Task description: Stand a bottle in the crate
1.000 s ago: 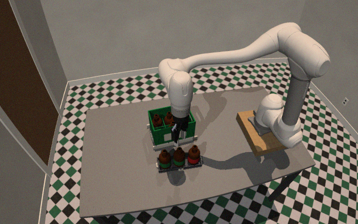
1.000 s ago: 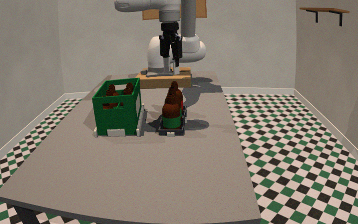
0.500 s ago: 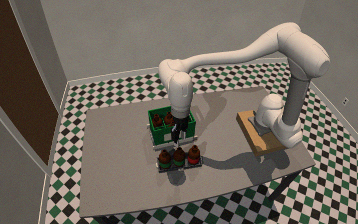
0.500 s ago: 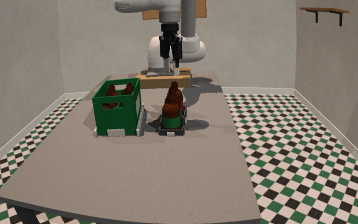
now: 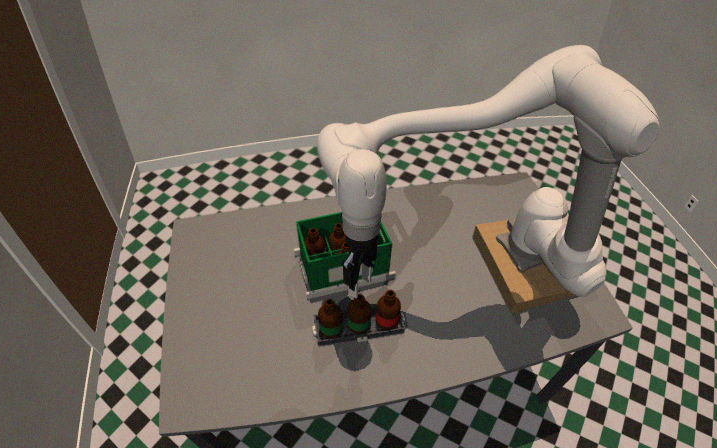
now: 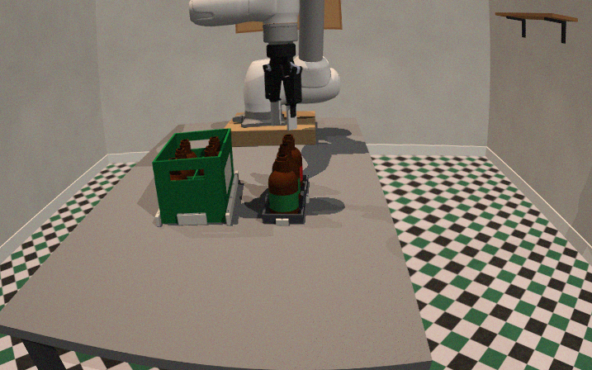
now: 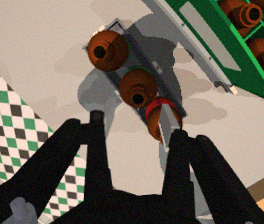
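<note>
Three brown bottles stand upright in a row on the dark tray [image 5: 359, 335]: two with green labels [image 5: 329, 318] [image 5: 358, 313] and one with a red label [image 5: 388, 309]. The green crate [image 5: 344, 253] stands just behind the tray and holds several brown bottles [image 5: 314, 241]. My gripper [image 5: 359, 281] hangs above the tray, over the row of bottles, well clear of their caps. Its fingers are partly apart with nothing between them. In the wrist view the gripper [image 7: 135, 129] looks down on the middle bottle [image 7: 137, 87] and the red-label bottle [image 7: 156, 119]. The crate [image 7: 236, 16] is at the upper right there.
The arm's base sits on a wooden block [image 5: 511, 267] at the right of the grey table. The crate [image 6: 194, 177] and tray [image 6: 284, 215] stand side by side near the table's middle. A checkered floor surrounds the table.
</note>
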You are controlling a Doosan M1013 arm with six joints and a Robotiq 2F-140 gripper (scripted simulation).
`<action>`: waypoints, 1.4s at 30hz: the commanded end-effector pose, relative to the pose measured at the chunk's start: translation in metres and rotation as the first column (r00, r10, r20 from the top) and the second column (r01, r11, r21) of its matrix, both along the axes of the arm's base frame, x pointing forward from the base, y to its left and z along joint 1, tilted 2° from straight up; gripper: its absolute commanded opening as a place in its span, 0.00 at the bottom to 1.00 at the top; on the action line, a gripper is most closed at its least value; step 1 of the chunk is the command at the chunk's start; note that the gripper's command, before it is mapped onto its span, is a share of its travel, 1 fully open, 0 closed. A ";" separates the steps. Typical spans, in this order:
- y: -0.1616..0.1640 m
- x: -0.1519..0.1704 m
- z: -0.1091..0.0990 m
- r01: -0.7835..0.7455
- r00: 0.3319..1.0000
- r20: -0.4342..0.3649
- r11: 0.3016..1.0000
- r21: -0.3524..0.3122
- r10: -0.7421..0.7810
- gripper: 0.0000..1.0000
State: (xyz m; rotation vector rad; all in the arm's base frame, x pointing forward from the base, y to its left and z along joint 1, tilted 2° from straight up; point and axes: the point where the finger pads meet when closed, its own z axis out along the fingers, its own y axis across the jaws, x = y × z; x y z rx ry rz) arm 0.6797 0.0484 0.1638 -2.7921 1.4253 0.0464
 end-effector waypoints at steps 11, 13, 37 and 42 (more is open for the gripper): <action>0.000 0.000 -0.017 0.000 1.000 0.000 1.000 0.000 0.000 0.38; 0.000 0.000 -0.019 0.000 1.000 0.000 1.000 0.000 0.000 0.38; 0.001 0.000 -0.028 0.000 1.000 0.000 1.000 0.000 0.000 0.38; 0.001 0.000 -0.028 0.000 1.000 0.000 1.000 0.000 0.000 0.38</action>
